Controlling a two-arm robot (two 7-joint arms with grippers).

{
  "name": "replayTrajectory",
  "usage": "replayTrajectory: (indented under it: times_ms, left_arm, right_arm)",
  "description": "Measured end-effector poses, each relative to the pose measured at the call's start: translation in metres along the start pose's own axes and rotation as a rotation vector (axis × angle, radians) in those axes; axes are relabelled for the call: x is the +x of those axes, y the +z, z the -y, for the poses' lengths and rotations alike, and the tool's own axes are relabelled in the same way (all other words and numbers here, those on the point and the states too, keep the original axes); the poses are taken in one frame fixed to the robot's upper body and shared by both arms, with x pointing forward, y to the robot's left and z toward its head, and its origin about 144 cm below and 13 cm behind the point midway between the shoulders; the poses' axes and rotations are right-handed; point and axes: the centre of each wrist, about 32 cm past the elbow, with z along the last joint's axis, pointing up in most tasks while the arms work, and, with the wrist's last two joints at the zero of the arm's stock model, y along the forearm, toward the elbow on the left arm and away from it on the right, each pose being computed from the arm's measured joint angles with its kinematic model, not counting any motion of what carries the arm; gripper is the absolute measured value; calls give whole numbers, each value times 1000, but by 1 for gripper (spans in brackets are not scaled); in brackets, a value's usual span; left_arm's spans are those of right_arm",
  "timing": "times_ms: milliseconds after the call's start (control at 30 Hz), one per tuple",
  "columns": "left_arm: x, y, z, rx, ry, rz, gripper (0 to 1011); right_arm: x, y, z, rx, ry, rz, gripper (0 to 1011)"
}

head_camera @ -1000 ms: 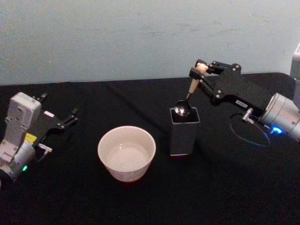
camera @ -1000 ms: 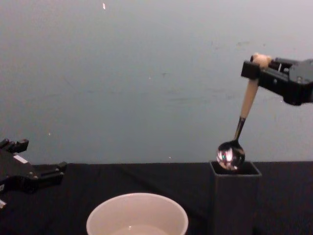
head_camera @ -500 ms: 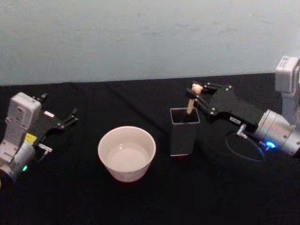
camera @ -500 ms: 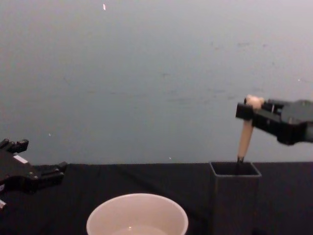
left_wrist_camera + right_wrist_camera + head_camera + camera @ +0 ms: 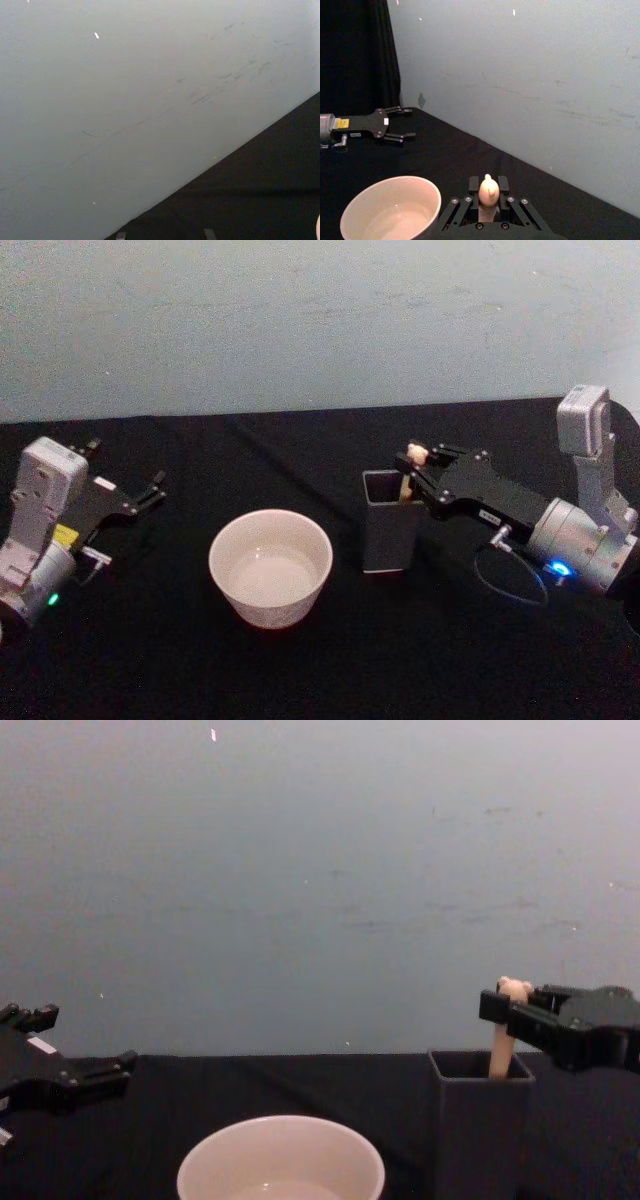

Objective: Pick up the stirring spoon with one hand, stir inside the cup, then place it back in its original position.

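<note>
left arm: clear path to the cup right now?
Probably yes. The left end effector sits open and idle above the cloth beside the cup, with bare cloth between them. The right end effector, gripping the spoon in the holder, is on the cup's far side.

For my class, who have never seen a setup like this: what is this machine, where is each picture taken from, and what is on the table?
It is a robot with two arms ending in grippers. One camera looks down from its head, one looks across from its chest, and one sits on each wrist. On the black table stand a cream cup and a dark grey holder. The right gripper is shut on the spoon, whose handle sticks up out of the holder. The left gripper is held open above the table's left side, holding nothing.
</note>
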Motion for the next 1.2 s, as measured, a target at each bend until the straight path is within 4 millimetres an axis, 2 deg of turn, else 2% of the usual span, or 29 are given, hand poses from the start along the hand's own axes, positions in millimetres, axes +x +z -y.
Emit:
replayTrajectory:
  times_ms: [333,1067,1200]
  left_arm:
    - [0,0,0,0,0,0,1001]
    - [0,0,0,0,0,0,1001]
    - [0,0,0,0,0,0,1001]
  right_arm:
    - [-4,-7,-2,-34,-23,-19,214]
    - [-6,-8,-3,-55,-33,-18,216]
    - [-6,-8,-3,-58,-32,-17,307]
